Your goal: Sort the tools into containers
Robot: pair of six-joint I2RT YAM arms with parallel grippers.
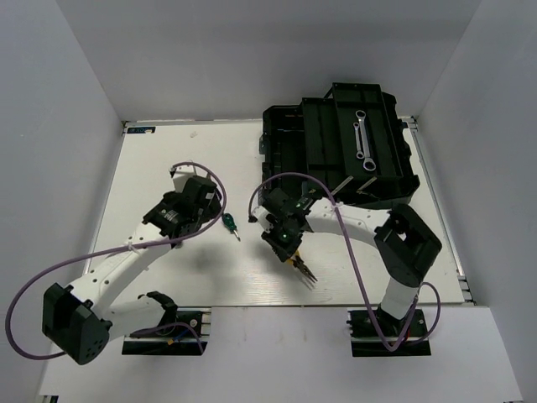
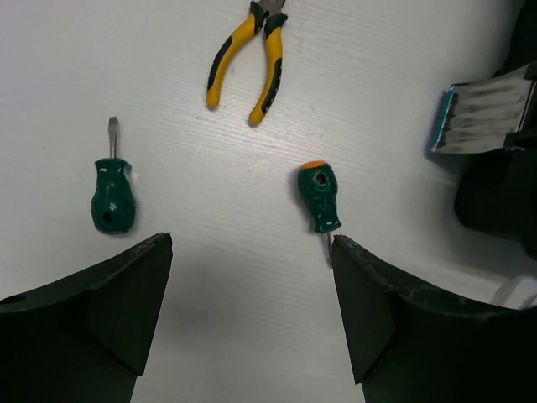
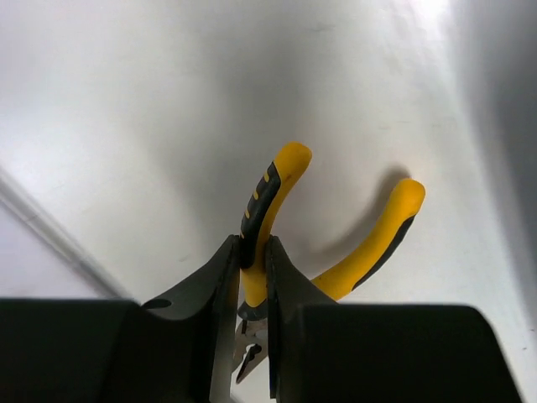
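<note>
My right gripper (image 1: 283,238) (image 3: 253,252) is shut on one handle of yellow-handled pliers (image 1: 302,270) (image 3: 277,180). It holds them above the table, and their shadow falls below. My left gripper (image 1: 201,206) (image 2: 252,243) is open and empty over the table. In the left wrist view a green-handled screwdriver (image 2: 319,195) lies by the right finger, and another (image 2: 112,197) lies to the left. A second pair of yellow pliers (image 2: 247,59) lies beyond them. One screwdriver shows in the top view (image 1: 228,223). The black toolbox (image 1: 294,151) stands open at the back right, with silver wrenches (image 1: 362,138) in its tray.
A silver-and-blue piece on a black body (image 2: 482,117) shows at the right edge of the left wrist view. White walls enclose the table on the left, back and right. Purple cables loop over both arms.
</note>
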